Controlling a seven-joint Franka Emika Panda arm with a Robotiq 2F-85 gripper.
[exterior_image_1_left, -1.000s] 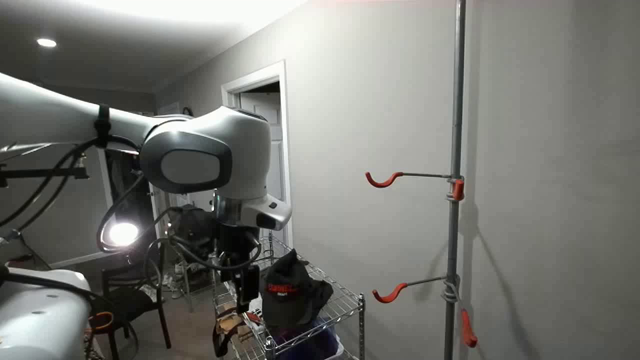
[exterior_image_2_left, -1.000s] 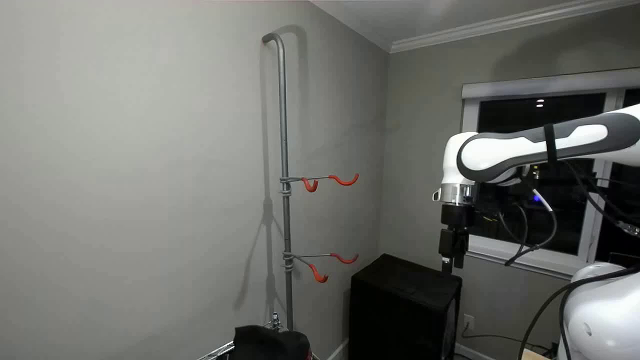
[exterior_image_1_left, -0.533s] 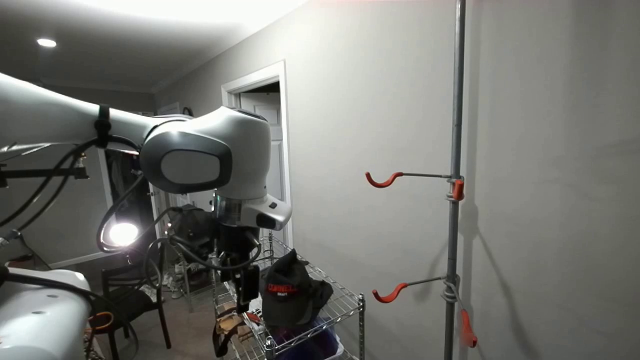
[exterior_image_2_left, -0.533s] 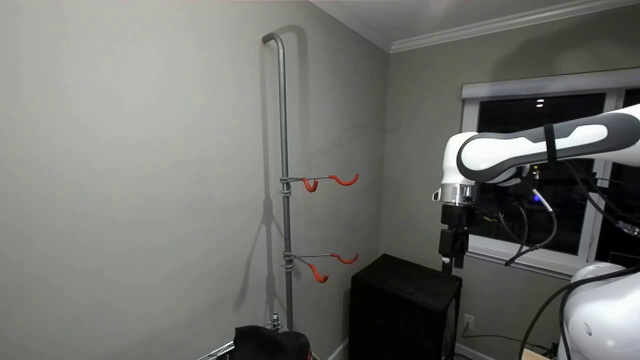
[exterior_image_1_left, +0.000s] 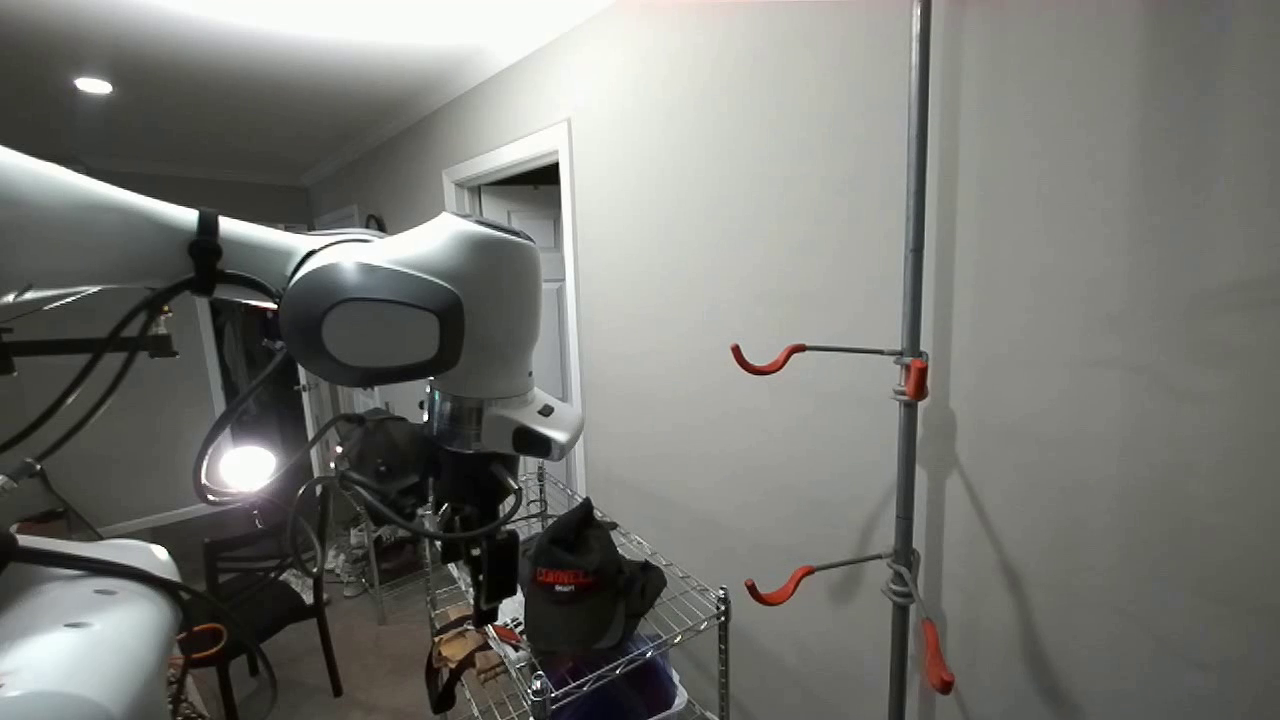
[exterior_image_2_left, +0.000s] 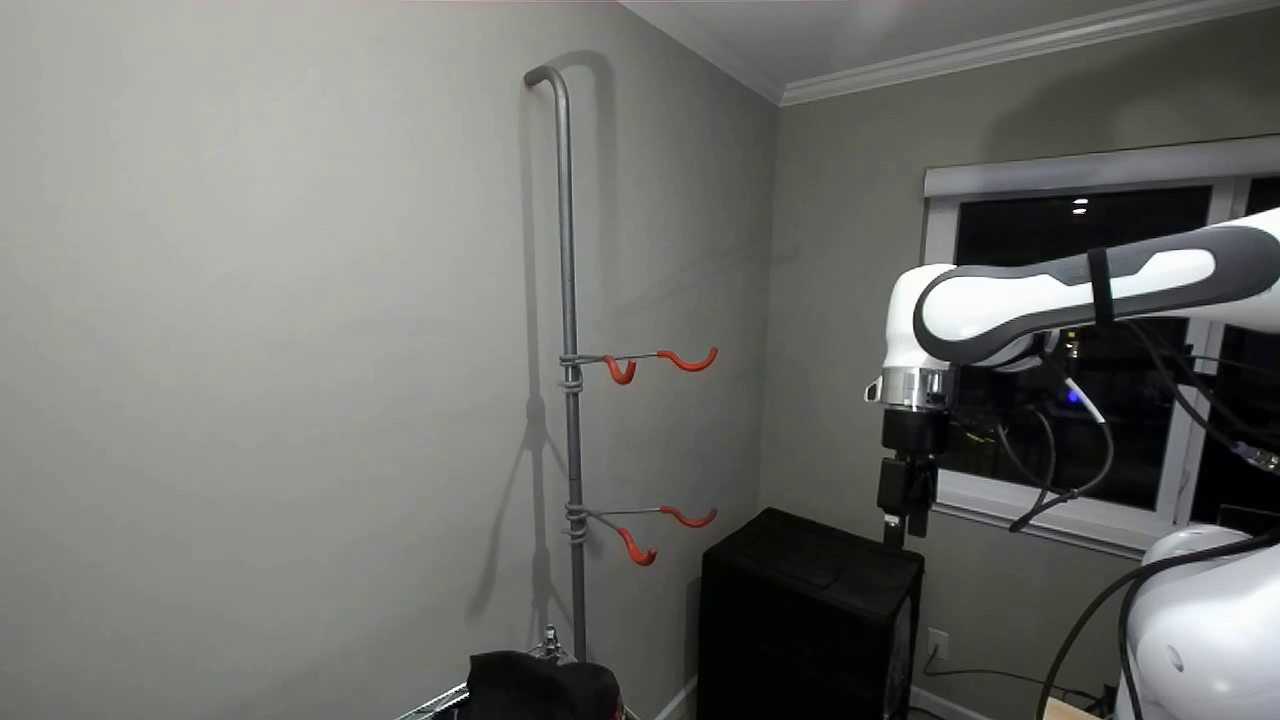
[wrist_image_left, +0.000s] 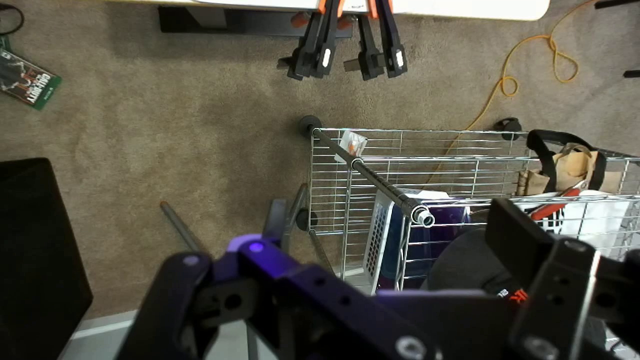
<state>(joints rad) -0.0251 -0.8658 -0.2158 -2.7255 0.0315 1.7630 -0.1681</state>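
Note:
My gripper (exterior_image_1_left: 490, 605) points straight down in both exterior views (exterior_image_2_left: 905, 535). In the wrist view its two black fingers stand wide apart (wrist_image_left: 395, 227), and nothing shows between them. A black cap (exterior_image_1_left: 575, 600) with red lettering sits on the top shelf of a wire rack (exterior_image_1_left: 690, 632), nearest the gripper. The cap also shows in the wrist view (wrist_image_left: 460, 265), partly hidden behind the fingers. In an exterior view only its dark top (exterior_image_2_left: 540, 685) shows at the bottom edge. A grey pole (exterior_image_2_left: 567, 250) with red hooks (exterior_image_2_left: 690, 362) stands by the wall.
A white basket (wrist_image_left: 377, 240) with blue and purple contents stands on a lower shelf. A tan bag with black straps (wrist_image_left: 580, 170) lies on the rack. A tall black box (exterior_image_2_left: 810, 580) stands near the corner. Black clamps (wrist_image_left: 325, 45) hang from a white table edge (wrist_image_left: 450, 7).

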